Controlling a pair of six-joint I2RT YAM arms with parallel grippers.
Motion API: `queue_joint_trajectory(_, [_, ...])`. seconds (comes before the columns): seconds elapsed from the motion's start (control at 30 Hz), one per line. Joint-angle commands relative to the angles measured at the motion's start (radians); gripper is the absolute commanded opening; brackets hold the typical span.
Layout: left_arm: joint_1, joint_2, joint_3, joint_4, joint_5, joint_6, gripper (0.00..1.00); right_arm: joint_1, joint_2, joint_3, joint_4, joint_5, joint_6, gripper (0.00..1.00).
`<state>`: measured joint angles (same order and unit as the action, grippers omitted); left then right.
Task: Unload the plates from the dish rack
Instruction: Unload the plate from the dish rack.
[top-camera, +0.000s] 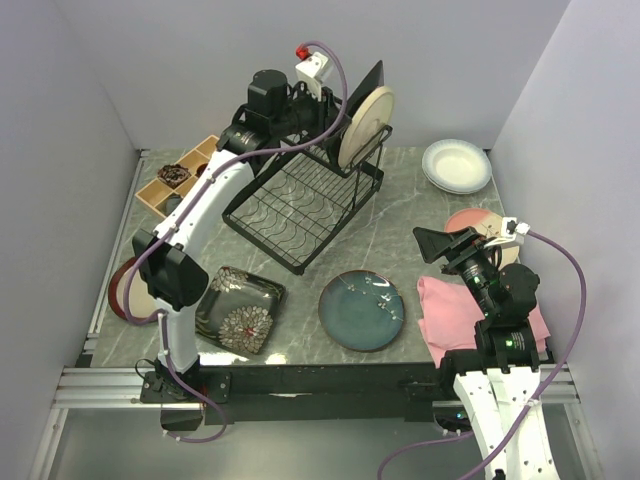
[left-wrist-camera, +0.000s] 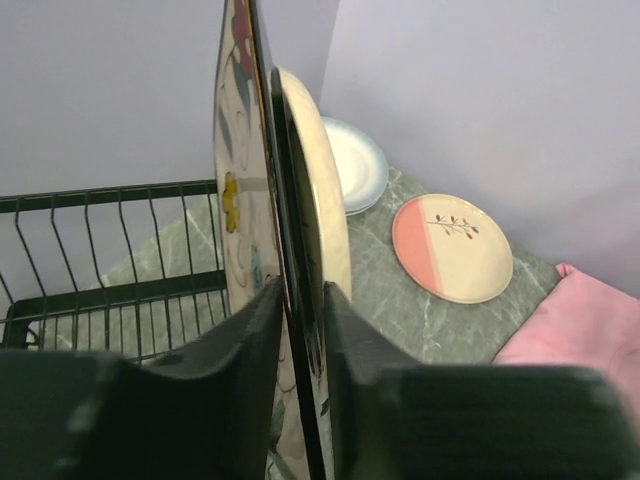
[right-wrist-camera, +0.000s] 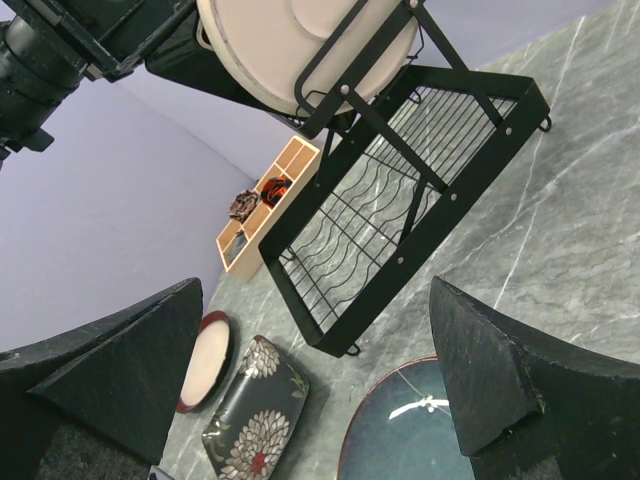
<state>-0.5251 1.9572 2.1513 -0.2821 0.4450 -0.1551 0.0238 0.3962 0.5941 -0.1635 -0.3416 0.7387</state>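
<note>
**Left gripper clamping a square plate at the rack's far end**

The left wrist view is giving what the overhead view cannot. In it the left gripper (left-wrist-camera: 300, 335) is sitting almost closed, its fingers (left-wrist-camera: 250, 345) pressing on either side of the thin dark edge of the square plate (left-wrist-camera: 232, 190), whose cream face is carrying coloured flowers. The round cream plate (left-wrist-camera: 322, 190) is standing upright just behind it. From above, that square plate is reading only as a dark slab in the upper frame at the far end of the dish rack (top-camera: 300, 205).

The right wrist view is showing the right gripper (right-wrist-camera: 315, 300) spread wide and holding nothing. It is facing the rack from well apart, with the teal plate (right-wrist-camera: 420, 420) lying flat below it.

In the overhead view the left arm (top-camera: 205, 215) is covering part of the brown-rimmed plate (top-camera: 120, 295). The right gripper is hiding part of the pink-and-cream plate (top-camera: 470, 222), which the left wrist view is showing whole.

The black flowered plate (top-camera: 238, 310) and the white plates (top-camera: 457, 165) are lying on the table (top-camera: 410, 200), well apart from both grippers.
</note>
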Motion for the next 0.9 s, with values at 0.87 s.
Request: queue_joint_trajectory(0.87, [-0.006,0.011,0.012,0.078,0.029,-0.008,0.30,0.001,-0.013,-0.002,0.042,-0.002,-0.005,1.00])
